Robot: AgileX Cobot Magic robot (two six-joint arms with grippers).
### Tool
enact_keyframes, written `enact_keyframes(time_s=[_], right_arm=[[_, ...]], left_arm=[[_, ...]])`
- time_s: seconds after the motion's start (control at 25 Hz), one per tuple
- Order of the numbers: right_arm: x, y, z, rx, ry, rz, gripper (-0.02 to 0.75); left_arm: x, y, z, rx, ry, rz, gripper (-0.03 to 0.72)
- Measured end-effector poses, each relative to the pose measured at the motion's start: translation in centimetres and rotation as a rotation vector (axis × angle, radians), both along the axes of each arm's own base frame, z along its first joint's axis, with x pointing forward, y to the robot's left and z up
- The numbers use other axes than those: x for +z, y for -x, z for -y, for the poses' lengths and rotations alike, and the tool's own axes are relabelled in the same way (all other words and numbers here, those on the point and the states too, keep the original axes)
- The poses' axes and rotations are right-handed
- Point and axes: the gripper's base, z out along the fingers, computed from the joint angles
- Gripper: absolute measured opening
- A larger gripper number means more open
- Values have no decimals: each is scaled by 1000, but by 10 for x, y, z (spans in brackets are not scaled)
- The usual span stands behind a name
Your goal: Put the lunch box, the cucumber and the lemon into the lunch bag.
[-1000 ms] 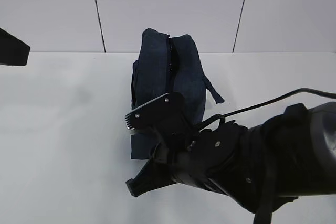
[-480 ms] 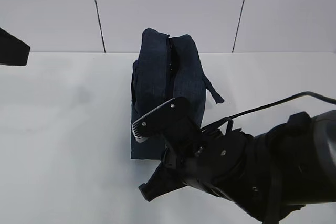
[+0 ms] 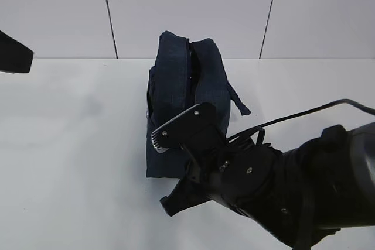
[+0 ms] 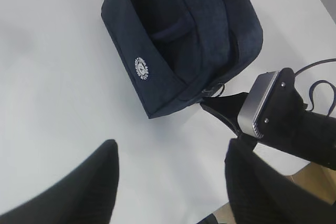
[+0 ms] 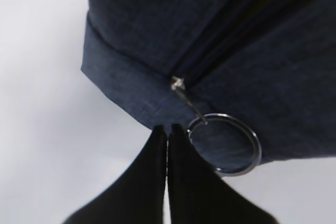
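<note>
**Bag on the table, zipper still open, food items out of sight**

Exterior view: a dark navy lunch bag (image 3: 186, 95) stands on a white table (image 3: 70, 144). The right arm's black gripper (image 3: 176, 168) sits at the bag's near end, hiding part of it. No lunch box, cucumber or lemon lies on the table.

Left wrist view: the left gripper (image 4: 168, 182) hangs above the table, near the bag (image 4: 178, 40), its two dark fingers spread apart and holding nothing.

Right wrist view: the right gripper (image 5: 167, 129) has its fingers pressed together, tips just beside a silver ring pull (image 5: 224, 144), not through it. The zipper (image 5: 231, 35) gapes slightly, and a yellow sliver shows inside, possibly the lemon.

I judge the packing probably done, though the contents stay mostly hidden.
</note>
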Motion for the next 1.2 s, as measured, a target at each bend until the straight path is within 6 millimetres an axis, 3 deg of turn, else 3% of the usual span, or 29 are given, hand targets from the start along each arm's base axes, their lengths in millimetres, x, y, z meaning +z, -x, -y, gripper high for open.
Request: enact_keyframes(time_s=[0.36,0.56,0.64,1.2], right_arm=[[0,0,0,-6,-3,-4,28],[-2,2,-2,8,-24,-37,209],[-2,3,-2,4,-26,-38,241],[-3,6,-5,26,-63,-89,279]], left_arm=[[0,0,0,1,0,2,449],[0,0,0,1,1,1,449],[0,0,0,1,1,1,449],[1,-1,0,4,4,6,449]])
